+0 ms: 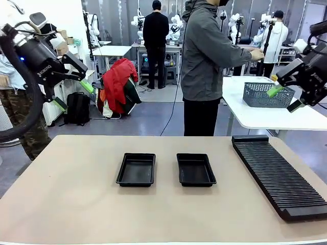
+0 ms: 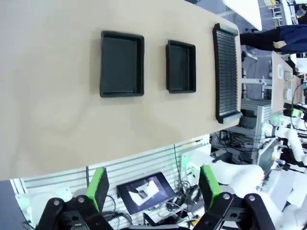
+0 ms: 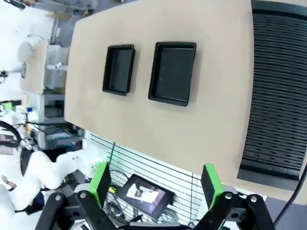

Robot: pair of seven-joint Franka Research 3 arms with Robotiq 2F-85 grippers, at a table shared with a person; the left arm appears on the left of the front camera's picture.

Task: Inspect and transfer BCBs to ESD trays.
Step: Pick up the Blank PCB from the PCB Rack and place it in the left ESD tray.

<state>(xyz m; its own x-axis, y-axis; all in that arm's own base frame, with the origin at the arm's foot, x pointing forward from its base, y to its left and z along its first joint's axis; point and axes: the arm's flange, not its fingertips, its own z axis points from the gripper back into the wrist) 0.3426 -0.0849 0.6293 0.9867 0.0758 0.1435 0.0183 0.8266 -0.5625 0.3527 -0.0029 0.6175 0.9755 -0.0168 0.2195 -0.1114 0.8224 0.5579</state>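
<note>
Two black ESD trays lie side by side on the tan table, the left tray (image 1: 136,169) and the right tray (image 1: 195,169), with nothing in either. My left gripper (image 1: 74,95) hangs open high above the table's left edge. My right gripper (image 1: 285,98) hangs open high at the right. In the left wrist view, the open left gripper (image 2: 153,187) looks down on both trays (image 2: 122,63) (image 2: 181,66). From the right wrist, the open right gripper (image 3: 156,184) sees the same trays (image 3: 119,69) (image 3: 173,73) far below. The BCBs are out of view.
A long black ribbed rack (image 1: 278,173) lies along the table's right side. Beyond the far edge a person in a grey jacket (image 1: 204,56) stretches a hand (image 1: 257,54) out over a grey wire-mesh basket (image 1: 265,95) on a white side table (image 1: 255,117).
</note>
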